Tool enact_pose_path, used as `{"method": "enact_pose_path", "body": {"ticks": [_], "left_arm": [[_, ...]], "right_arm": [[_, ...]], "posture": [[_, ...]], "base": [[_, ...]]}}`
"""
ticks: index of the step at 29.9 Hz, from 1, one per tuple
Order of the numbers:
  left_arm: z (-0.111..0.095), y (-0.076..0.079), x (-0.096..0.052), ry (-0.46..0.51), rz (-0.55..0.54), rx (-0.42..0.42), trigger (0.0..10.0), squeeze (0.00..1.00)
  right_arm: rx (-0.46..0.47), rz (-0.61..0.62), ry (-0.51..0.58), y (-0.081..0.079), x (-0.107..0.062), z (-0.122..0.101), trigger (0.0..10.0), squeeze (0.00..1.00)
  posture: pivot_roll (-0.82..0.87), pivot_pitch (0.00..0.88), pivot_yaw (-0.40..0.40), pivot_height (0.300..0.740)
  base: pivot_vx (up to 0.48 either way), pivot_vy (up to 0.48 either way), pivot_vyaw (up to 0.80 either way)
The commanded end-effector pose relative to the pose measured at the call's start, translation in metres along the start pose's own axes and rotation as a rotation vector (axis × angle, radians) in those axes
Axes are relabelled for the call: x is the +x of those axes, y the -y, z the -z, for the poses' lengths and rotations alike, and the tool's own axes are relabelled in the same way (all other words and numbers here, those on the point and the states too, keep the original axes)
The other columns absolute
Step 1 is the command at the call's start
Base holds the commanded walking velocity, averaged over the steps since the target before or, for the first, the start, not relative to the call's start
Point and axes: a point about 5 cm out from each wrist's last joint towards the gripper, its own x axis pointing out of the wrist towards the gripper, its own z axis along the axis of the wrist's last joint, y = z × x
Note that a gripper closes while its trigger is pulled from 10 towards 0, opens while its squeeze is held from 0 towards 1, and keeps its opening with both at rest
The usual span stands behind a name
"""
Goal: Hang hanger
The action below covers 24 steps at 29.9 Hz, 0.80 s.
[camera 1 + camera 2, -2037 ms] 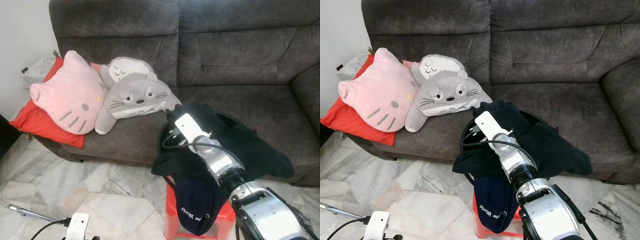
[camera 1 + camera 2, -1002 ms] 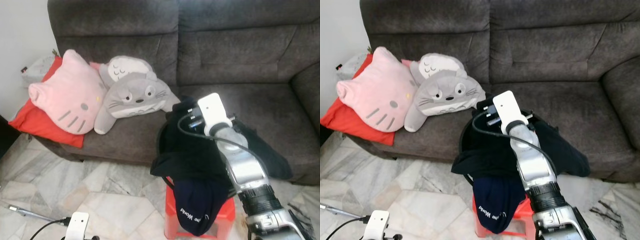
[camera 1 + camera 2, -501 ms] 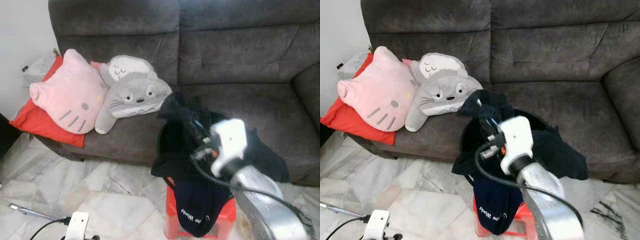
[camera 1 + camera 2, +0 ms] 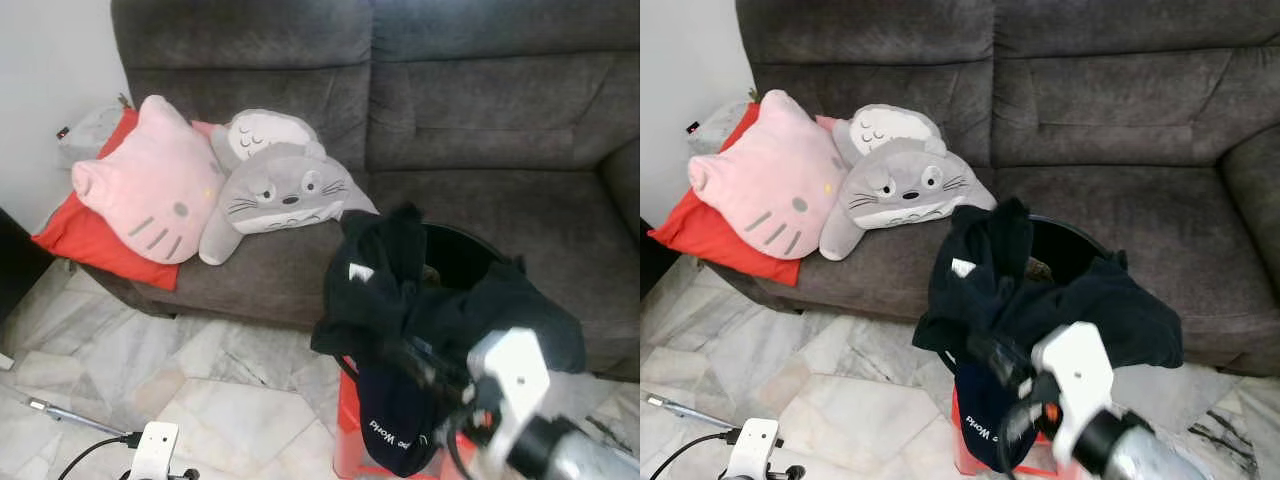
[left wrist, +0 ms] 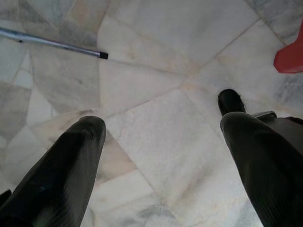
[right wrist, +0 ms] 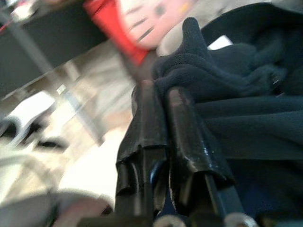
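Right wrist view: right tool point(image 6: 158, 142) has both black fingers pressed together, with dark fabric of the black garment point(image 4: 400, 290) bunched right at and past the tips. Looks clamped on the cloth, though whether fabric actually sits between the pads is not clear; blur is heavy.

Landmark for places: black basket point(image 4: 1070, 255), standing on the red stool point(image 4: 350, 440) in front of the grey sofa point(image 4: 480, 120).

- Black garment is draped over the near rim of the basket, one peak pulled up above the rim, a white label showing. Judgement: the raised peak is there because the tool is lifting cloth out to get at what lies beneath or inside it.
- Navy garment with white lettering point(image 4: 385, 435) hangs down the basket's front, over the stool.
- Hanger: cannot make one out anywhere. If present, probably inside the black garment or in the basket. No rail or hook to hang it on is evident either.
- Pink cat cushion point(image 4: 150, 180), grey plush point(image 4: 280, 190) and red cushion point(image 4: 75, 240) lie on the sofa seat, to the left of the basket, the plush right beside it.

Left tool point(image 5: 161, 137): fingers spread wide, empty, hanging over the marble floor point(image 5: 156, 61). Metal rod point(image 5: 52, 43) lies on the floor beyond it.
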Motion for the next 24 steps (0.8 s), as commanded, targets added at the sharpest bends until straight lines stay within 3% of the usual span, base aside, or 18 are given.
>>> {"method": "enact_pose_path", "body": {"ticks": [1, 12, 19, 20, 21, 23, 24], "left_arm": [[0.005, -0.006, -0.002, -0.018, -0.009, 0.02, 10.0, 0.0], [0.005, -0.006, -0.001, -0.018, -0.01, 0.019, 10.0, 0.0], [0.005, -0.006, -0.001, -0.018, -0.009, 0.022, 10.0, 0.0], [0.005, -0.006, -0.001, -0.018, -0.01, 0.022, 10.0, 0.0], [0.005, -0.006, -0.001, -0.018, -0.01, 0.022, 10.0, 0.0], [0.005, -0.006, -0.001, -0.018, -0.01, 0.022, 10.0, 0.0], [0.005, -0.006, -0.001, -0.018, -0.01, 0.022, 10.0, 0.0]], "right_arm": [[0.0, -0.092, 0.027, -0.014, -0.002, -0.007, 0.0, 0.0], [-0.017, -0.237, -0.079, -0.035, -0.019, 0.0, 0.0, 0.0], [-0.076, 0.088, -0.169, 0.006, -0.013, 0.015, 0.0, 0.0], [-0.026, 0.037, -0.146, -0.001, -0.012, 0.012, 0.0, 0.0], [-0.026, 0.037, -0.146, -0.001, -0.012, 0.012, 0.0, 0.0], [-0.052, -0.155, -0.117, -0.028, -0.015, 0.005, 0.0, 0.0], [-0.052, -0.155, -0.117, -0.028, -0.015, 0.005, 0.0, 0.0]], "posture": [[-0.33, 0.07, 0.158, 0.74], [-0.33, 0.072, 0.158, 0.74], [-0.33, 0.071, 0.159, 0.74], [-0.33, 0.07, 0.158, 0.74], [-0.33, 0.07, 0.158, 0.74], [-0.33, 0.073, 0.159, 0.74], [-0.33, 0.073, 0.159, 0.74]], "base": [[0.0, 0.0, 0.0], [0.0, 0.0, 0.0], [0.0, 0.0, 0.0], [0.0, 0.0, 0.0], [0.0, 0.0, 0.0], [0.0, 0.0, 0.0], [0.0, 0.0, 0.0]]}}
